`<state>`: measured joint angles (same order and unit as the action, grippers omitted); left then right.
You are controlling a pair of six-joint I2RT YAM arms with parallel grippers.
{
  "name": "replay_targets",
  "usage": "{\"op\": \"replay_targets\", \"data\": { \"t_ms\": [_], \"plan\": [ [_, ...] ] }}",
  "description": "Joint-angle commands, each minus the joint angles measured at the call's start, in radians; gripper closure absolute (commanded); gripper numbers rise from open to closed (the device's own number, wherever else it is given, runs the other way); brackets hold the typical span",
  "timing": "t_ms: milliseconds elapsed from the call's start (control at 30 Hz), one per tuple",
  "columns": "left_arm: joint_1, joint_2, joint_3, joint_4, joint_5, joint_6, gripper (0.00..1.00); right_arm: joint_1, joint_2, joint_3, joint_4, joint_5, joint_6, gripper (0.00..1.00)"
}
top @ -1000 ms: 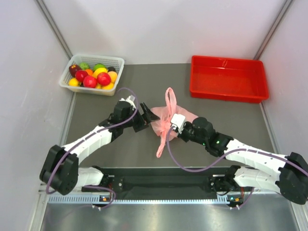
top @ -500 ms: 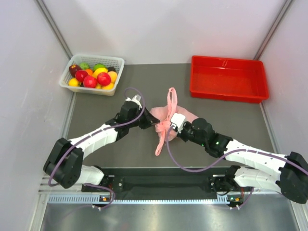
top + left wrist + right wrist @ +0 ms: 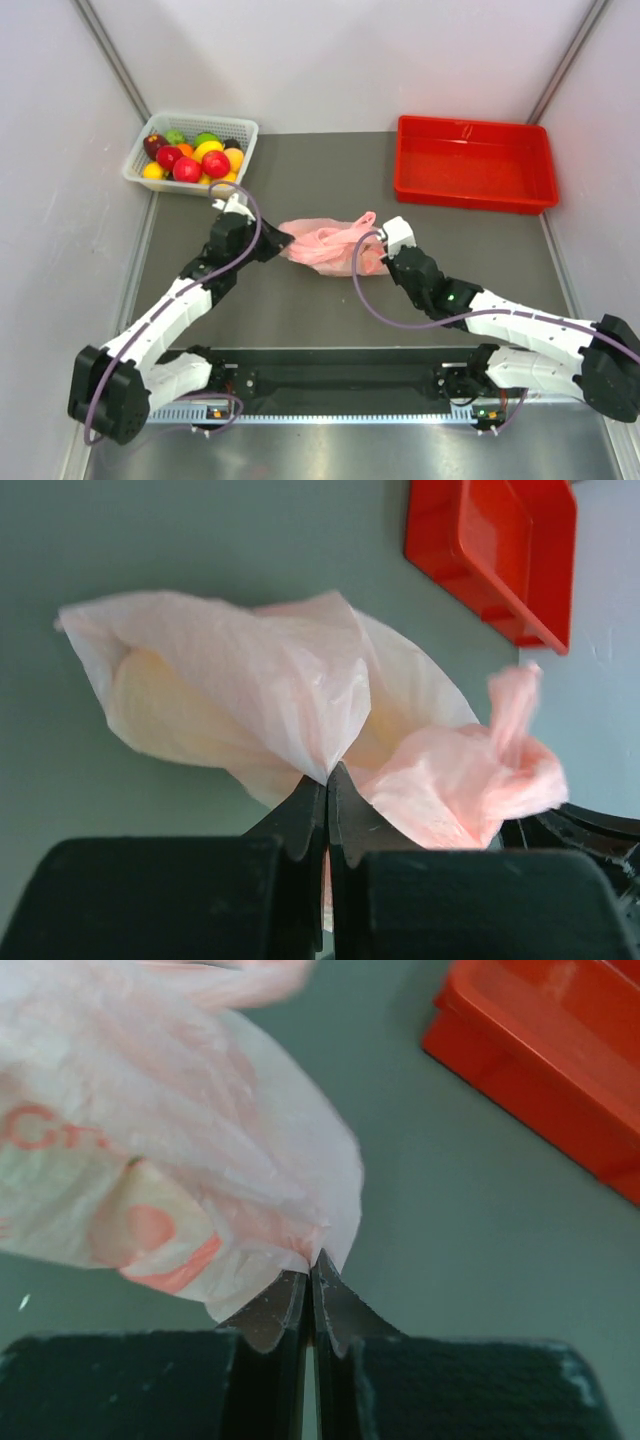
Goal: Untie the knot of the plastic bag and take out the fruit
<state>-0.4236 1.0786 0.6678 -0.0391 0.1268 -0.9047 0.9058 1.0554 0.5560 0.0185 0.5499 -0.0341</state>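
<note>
The pink plastic bag (image 3: 325, 245) lies in the middle of the grey table (image 3: 300, 310) — right between the two arms. The left gripper (image 3: 326, 780) is pinched tight on the bag's thin film at one end. The right gripper (image 3: 310, 1265) is pinched tight on the other end. The red tray (image 3: 475, 163) sits well apart.

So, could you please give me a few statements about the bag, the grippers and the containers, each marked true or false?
1. The left gripper and right gripper are both shut on the bag. True.
2. The bag lies in the tray. False: it is over the table, between the two grippers.
3. The basket stands at the far left of the table. True.
4. The tray is blue. False: it is red.
</note>
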Motion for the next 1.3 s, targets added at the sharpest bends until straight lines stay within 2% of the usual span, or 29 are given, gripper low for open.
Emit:
{"op": "replay_targets", "data": {
  "t_ms": [0, 33, 67, 133, 167, 200, 233, 267, 300, 333, 367, 467, 633, 867, 933, 1033, 1100, 1133, 1233, 1267],
  "plan": [
    [0.052, -0.074, -0.036, -0.05, -0.035, 0.059, 1.0, -0.01, 0.0, 0.042, -0.112, 0.263, 0.198, 0.95],
    [0.058, -0.083, -0.042, -0.057, -0.032, 0.061, 1.0, -0.016, 0.005, 0.051, -0.129, 0.275, 0.216, 0.89],
    [0.059, -0.091, -0.056, -0.061, -0.03, 0.064, 1.0, -0.018, 0.008, 0.07, -0.162, 0.278, 0.229, 0.72],
    [0.062, -0.118, -0.072, -0.061, -0.032, 0.061, 1.0, -0.018, 0.006, 0.088, -0.195, 0.274, 0.255, 0.53],
    [0.062, -0.126, -0.088, -0.055, -0.027, 0.061, 1.0, -0.019, 0.002, 0.113, -0.21, 0.231, 0.254, 0.35],
    [0.06, -0.146, -0.094, -0.058, -0.032, 0.059, 1.0, -0.018, -0.021, 0.12, -0.224, 0.199, 0.238, 0.28],
    [0.062, -0.154, -0.102, -0.061, -0.029, 0.059, 1.0, -0.018, -0.038, 0.134, -0.226, 0.164, 0.228, 0.14],
    [0.062, -0.169, -0.105, -0.065, -0.029, 0.055, 1.0, -0.018, -0.058, 0.136, -0.22, 0.062, 0.212, 0.04],
    [0.063, -0.174, -0.106, -0.067, -0.027, 0.053, 1.0, -0.018, -0.107, 0.137, -0.201, -0.003, 0.179, 0.0],
    [0.063, -0.181, -0.109, -0.065, -0.017, 0.052, 1.0, -0.018, -0.133, 0.136, -0.19, -0.074, 0.159, 0.0],
    [0.065, -0.19, -0.111, -0.062, -0.01, 0.043, 1.0, -0.018, -0.153, 0.137, -0.183, -0.223, 0.137, 0.0],
    [0.063, -0.197, -0.112, -0.045, 0.017, 0.029, 1.0, 0.005, -0.178, 0.176, -0.19, -0.338, 0.093, 0.0],
    [0.063, -0.183, -0.108, -0.03, 0.048, 0.027, 1.0, 0.053, -0.058, 0.287, -0.213, -0.309, -0.021, 0.0],
    [0.063, -0.184, -0.105, -0.028, 0.057, 0.024, 1.0, 0.053, 0.158, 0.435, -0.212, -0.093, -0.067, 0.0],
    [0.063, -0.186, -0.1, -0.028, 0.065, 0.023, 1.0, 0.053, 0.215, 0.456, -0.198, -0.074, -0.058, 0.0],
    [0.063, -0.181, -0.102, -0.016, 0.08, 0.021, 1.0, 0.048, 0.274, 0.45, -0.095, 0.101, -0.004, 0.0],
    [0.063, -0.178, -0.105, -0.013, 0.091, 0.02, 1.0, 0.033, 0.324, 0.464, -0.043, 0.133, 0.057, 0.0],
    [0.063, -0.178, -0.105, -0.012, 0.094, 0.02, 1.0, 0.028, 0.34, 0.469, -0.029, 0.197, 0.081, 0.0],
    [0.063, -0.184, -0.102, -0.019, 0.094, 0.024, 1.0, -0.001, 0.396, 0.495, -0.038, 0.393, 0.212, 0.0],
    [0.063, -0.193, -0.102, -0.036, 0.088, 0.029, 1.0, -0.014, 0.406, 0.505, -0.07, 0.419, 0.312, 0.0]
  ]
}}
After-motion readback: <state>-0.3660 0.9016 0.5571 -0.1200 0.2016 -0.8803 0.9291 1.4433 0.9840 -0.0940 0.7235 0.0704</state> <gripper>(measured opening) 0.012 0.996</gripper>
